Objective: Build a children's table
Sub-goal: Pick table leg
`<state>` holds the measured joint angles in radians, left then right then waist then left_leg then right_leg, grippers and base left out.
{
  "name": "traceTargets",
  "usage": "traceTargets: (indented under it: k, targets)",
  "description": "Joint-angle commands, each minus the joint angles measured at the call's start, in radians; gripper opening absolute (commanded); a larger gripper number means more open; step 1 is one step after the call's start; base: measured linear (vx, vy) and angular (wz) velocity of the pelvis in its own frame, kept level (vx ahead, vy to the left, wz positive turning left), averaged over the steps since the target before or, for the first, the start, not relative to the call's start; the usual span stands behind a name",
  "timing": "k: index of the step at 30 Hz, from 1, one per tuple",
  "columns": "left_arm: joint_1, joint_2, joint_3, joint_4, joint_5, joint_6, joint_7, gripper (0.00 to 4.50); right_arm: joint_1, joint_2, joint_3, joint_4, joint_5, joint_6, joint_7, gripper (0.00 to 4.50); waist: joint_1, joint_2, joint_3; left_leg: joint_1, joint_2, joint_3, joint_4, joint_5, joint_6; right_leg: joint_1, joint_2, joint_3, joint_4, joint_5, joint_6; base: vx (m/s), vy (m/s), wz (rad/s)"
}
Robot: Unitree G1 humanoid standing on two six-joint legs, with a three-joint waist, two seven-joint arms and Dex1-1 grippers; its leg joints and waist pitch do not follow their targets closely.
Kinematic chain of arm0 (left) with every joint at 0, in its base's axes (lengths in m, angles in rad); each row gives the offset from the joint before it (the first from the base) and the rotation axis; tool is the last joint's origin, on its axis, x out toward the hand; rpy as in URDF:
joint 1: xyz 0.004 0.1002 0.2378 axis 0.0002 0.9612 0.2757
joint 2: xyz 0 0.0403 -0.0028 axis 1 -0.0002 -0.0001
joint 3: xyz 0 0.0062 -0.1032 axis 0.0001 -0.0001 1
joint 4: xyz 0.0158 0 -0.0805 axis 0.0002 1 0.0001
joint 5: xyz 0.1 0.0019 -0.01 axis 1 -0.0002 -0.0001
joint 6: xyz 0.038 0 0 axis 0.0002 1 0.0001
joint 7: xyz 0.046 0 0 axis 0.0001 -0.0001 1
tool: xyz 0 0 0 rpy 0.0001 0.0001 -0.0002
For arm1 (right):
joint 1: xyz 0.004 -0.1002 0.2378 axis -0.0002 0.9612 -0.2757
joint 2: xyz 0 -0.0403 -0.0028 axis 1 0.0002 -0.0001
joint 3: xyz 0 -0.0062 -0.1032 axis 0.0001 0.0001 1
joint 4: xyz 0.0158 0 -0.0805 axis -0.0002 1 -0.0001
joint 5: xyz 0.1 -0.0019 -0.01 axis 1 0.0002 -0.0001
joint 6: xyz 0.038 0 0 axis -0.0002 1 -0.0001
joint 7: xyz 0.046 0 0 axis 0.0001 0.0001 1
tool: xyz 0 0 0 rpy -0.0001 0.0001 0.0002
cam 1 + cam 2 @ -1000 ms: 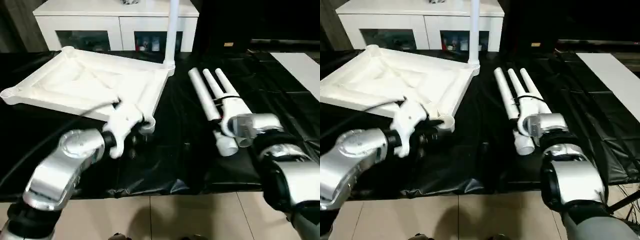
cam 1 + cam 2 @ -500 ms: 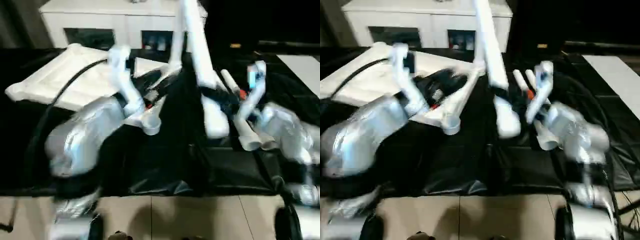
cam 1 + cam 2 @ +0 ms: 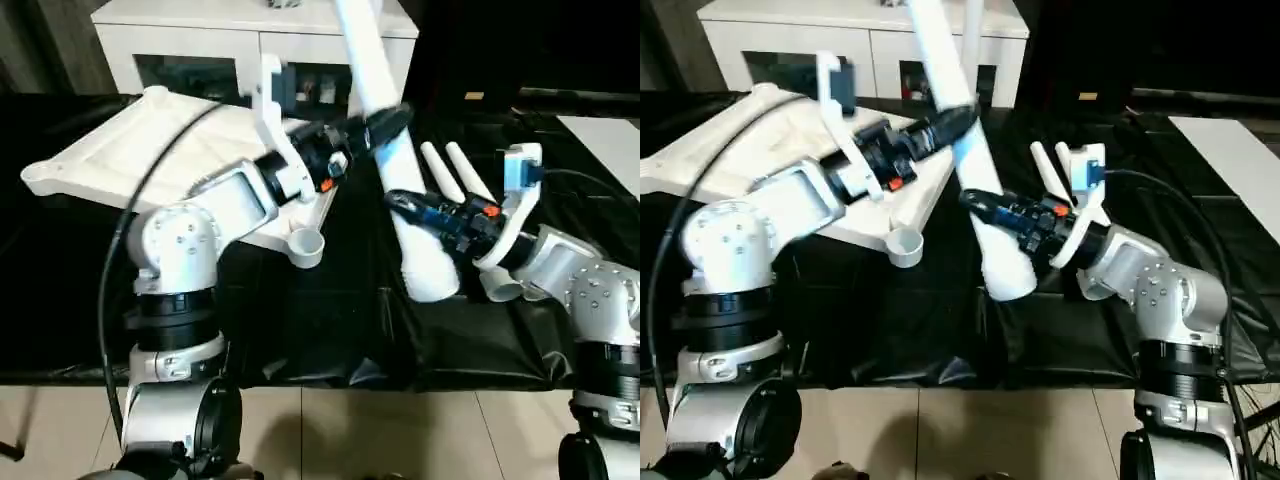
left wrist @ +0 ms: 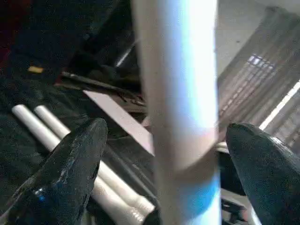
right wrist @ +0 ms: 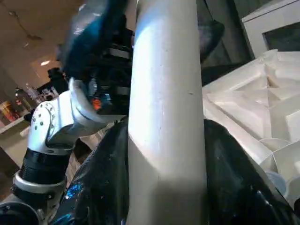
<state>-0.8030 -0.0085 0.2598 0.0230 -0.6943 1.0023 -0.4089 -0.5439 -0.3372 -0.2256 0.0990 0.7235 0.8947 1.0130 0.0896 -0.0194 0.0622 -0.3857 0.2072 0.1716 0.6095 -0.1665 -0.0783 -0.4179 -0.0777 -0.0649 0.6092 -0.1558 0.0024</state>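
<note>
Head cams: desk (image 3: 330,330) draped in wrinkled black sheeting, beige floor tiles (image 3: 400,430) along its near edge, white glass-door cabinet (image 3: 200,40) against the wall behind. Tabletop (image 3: 140,150) lies ribbed side up on the desk's left part, near corner socket (image 3: 306,245) empty, one leg standing in its far corner (image 3: 973,20). Two spare legs (image 3: 455,170) lie on the sheeting to the right. A fourth leg (image 3: 400,180) is raised at a slant over the desk's middle, wide end low. Right gripper (image 3: 420,212) has its fingers clamped on that leg near the lower end; left gripper (image 3: 385,125) sits higher on it, fingers spread to either side. Left wrist cam: leg (image 4: 180,117) runs between the two black fingers (image 4: 70,173) with gaps both sides, not gripped; spare legs on black sheeting behind, window blinds beyond. Right wrist cam: black fingers (image 5: 101,187) pressed on the leg (image 5: 164,117), ribbed tabletop (image 5: 248,103) behind.
</note>
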Motion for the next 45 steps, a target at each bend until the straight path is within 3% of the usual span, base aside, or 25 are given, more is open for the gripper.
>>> traceTargets:
  k: [1, 3, 6, 10, 11, 13, 17, 21, 22, 27, 36, 45]
  targets:
    - [-0.024, 0.001, -0.006, -0.001, -0.014, -0.002, 0.010, 4.50, -0.010, -0.014, 0.007, -0.024, 0.016, 0.003, 0.007, 1.82, 0.003, -0.016, -0.080, 0.013, 0.009, 0.002, -0.067, -0.167, 0.024, 0.056, -0.045, 0.028, -0.084, -0.330, -0.132, 0.000, 0.000, 0.00]
    - [-0.029, 0.000, 0.002, -0.003, -0.036, -0.002, 0.013, 4.50, -0.006, -0.021, 0.025, -0.032, 0.012, -0.004, 0.001, 1.82, 0.004, -0.021, -0.081, 0.011, 0.009, 0.004, -0.066, -0.150, 0.030, 0.058, -0.046, 0.029, -0.078, -0.290, -0.155, 0.000, 0.000, 0.00]
    - [-0.030, 0.010, -0.015, -0.001, -0.012, -0.021, 0.013, 4.50, -0.006, -0.023, 0.043, -0.031, -0.013, -0.021, -0.009, 1.82, 0.004, -0.018, -0.082, 0.012, 0.010, 0.004, -0.065, -0.139, 0.034, 0.059, -0.046, 0.030, -0.075, -0.266, -0.167, 0.000, 0.000, 0.00]
    - [-0.030, 0.017, -0.040, 0.015, 0.053, -0.064, 0.049, 4.50, -0.011, -0.006, 0.151, -0.035, -0.201, -0.164, -0.128, 1.82, 0.001, -0.017, -0.079, 0.011, 0.010, 0.005, -0.065, -0.134, 0.024, 0.057, -0.047, 0.032, -0.074, -0.258, -0.167, 0.000, 0.000, 0.00]
    - [-0.029, 0.018, -0.054, 0.018, 0.079, -0.078, 0.065, 4.50, -0.014, 0.009, 0.176, -0.031, -0.256, -0.208, -0.177, 1.82, 0.000, -0.018, -0.077, 0.011, 0.011, 0.003, -0.068, -0.153, 0.010, 0.056, -0.049, 0.031, -0.077, -0.299, -0.144, 0.000, 0.000, 0.00]
    - [-0.031, 0.008, -0.058, 0.031, 0.110, -0.098, 0.113, 4.50, -0.013, 0.037, 0.229, -0.042, -0.343, -0.295, -0.247, 1.82, -0.004, -0.016, -0.077, 0.011, 0.010, 0.003, -0.069, -0.163, 0.001, 0.056, -0.049, 0.031, -0.079, -0.314, -0.135, 0.000, 0.000, 0.00]
    - [-0.034, -0.006, -0.042, 0.057, 0.125, -0.122, 0.175, 4.50, -0.011, 0.073, 0.295, -0.062, -0.437, -0.389, -0.342, 1.82, -0.005, -0.013, -0.076, 0.013, 0.011, 0.002, -0.071, -0.187, -0.011, 0.053, -0.047, 0.033, -0.079, -0.313, -0.131, 0.000, 0.000, 0.00]
    - [-0.037, -0.004, -0.044, 0.082, 0.160, -0.141, 0.209, 4.50, -0.006, 0.107, 0.343, -0.073, -0.505, -0.461, -0.404, 1.81, -0.004, -0.011, -0.077, 0.016, 0.011, 0.002, -0.072, -0.195, -0.003, 0.052, -0.044, 0.035, -0.076, -0.272, -0.141, 0.000, 0.000, 0.00]
    - [-0.037, -0.005, -0.043, 0.089, 0.166, -0.145, 0.216, 4.22, -0.005, 0.118, 0.349, -0.075, -0.512, -0.469, -0.417, 1.81, -0.005, -0.011, -0.076, 0.015, 0.010, 0.002, -0.072, -0.195, -0.004, 0.052, -0.043, 0.035, -0.075, -0.267, -0.142, 0.000, 0.000, 0.00]
    - [-0.043, -0.012, -0.027, 0.114, 0.192, -0.189, 0.269, 3.79, -0.009, 0.135, 0.415, -0.040, -0.629, -0.565, -0.498, 1.81, -0.008, -0.012, -0.076, 0.015, 0.010, 0.001, -0.073, -0.203, -0.009, 0.054, -0.045, 0.036, -0.074, -0.264, -0.135, 0.000, 0.000, 0.00]
    - [-0.052, -0.013, 0.010, 0.124, 0.175, -0.207, 0.293, 3.25, -0.008, 0.147, 0.439, -0.014, -0.664, -0.596, -0.521, 1.81, -0.010, -0.013, -0.075, 0.015, 0.009, 0.002, -0.073, -0.211, 0.000, 0.054, -0.043, 0.037, -0.071, -0.244, -0.142, 0.000, 0.000, 0.00]
    - [-0.047, -0.030, 0.023, 0.107, 0.119, -0.188, 0.269, 2.36, -0.007, 0.152, 0.444, 0.008, -0.687, -0.627, -0.525, 1.81, -0.011, -0.012, -0.075, 0.015, 0.008, 0.003, -0.072, -0.211, 0.004, 0.055, -0.043, 0.038, -0.070, -0.235, -0.150, 0.000, 0.000, 0.00]
